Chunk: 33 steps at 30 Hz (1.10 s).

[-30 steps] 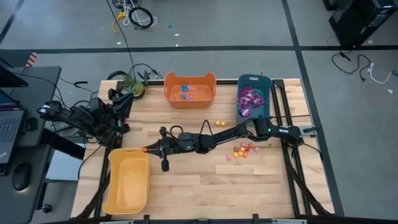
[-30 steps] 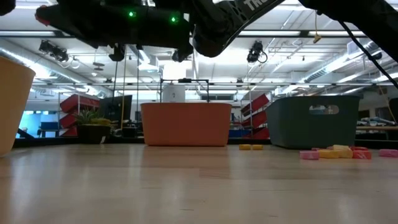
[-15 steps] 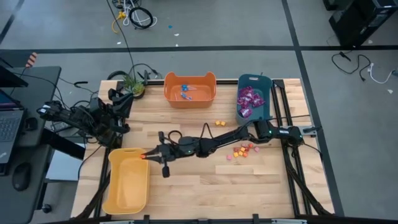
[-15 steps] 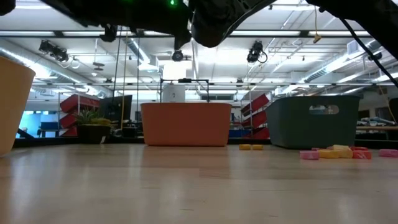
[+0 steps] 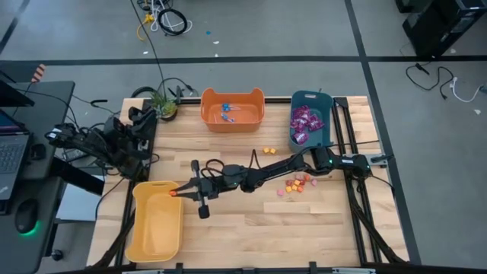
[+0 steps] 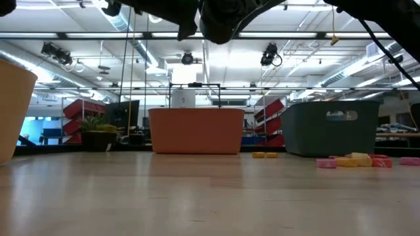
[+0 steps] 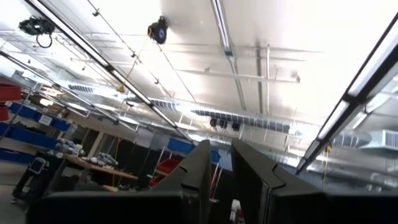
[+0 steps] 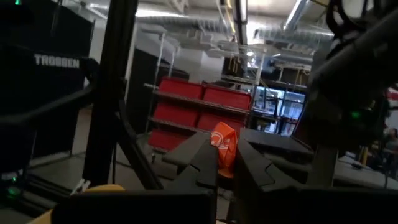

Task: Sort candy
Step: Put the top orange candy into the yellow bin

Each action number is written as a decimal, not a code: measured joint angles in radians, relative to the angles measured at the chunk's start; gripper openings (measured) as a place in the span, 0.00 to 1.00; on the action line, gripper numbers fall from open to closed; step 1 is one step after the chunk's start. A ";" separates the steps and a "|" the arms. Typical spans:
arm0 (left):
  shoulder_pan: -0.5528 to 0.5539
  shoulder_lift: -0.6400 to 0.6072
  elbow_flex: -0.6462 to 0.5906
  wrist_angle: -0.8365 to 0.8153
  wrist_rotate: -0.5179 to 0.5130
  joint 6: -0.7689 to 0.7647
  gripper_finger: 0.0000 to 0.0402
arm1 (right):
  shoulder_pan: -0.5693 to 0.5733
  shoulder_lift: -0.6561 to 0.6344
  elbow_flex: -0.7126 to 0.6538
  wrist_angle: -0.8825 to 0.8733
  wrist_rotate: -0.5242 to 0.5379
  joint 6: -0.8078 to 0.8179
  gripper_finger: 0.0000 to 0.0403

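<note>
Reaching across the wooden table [image 5: 251,221], right gripper [image 5: 176,192] pinching an orange candy [image 8: 222,144] between nearly closed fingers, hovering at the yellow bin [image 5: 156,227] rim. Best releasing only once fully over the bin. Left gripper [image 7: 221,171] resting off the table's left edge, narrowly parted, empty. More candies [image 5: 295,185] lying loose; warehouse shelving behind.

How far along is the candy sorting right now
Partly done. Purple packets fill the teal bin, and blue lollipops lie in the orange bin. In hand: the right claw holds an orange piece at the rim of the yellow bin. Left: a cluster of small pieces and two yellow ones on the table. The left claw waits at the left edge.
</note>
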<state>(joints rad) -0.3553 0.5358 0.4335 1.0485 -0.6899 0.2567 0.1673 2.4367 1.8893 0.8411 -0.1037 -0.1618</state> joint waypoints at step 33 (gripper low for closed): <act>0.000 -0.133 0.000 0.002 -0.009 0.106 0.17 | 0.016 -0.212 0.029 -0.221 -0.155 -0.023 0.06</act>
<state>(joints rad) -0.3553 0.4030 0.4335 1.0505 -0.6987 0.3626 0.1832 2.2246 1.9179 0.6197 -0.2590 -0.1848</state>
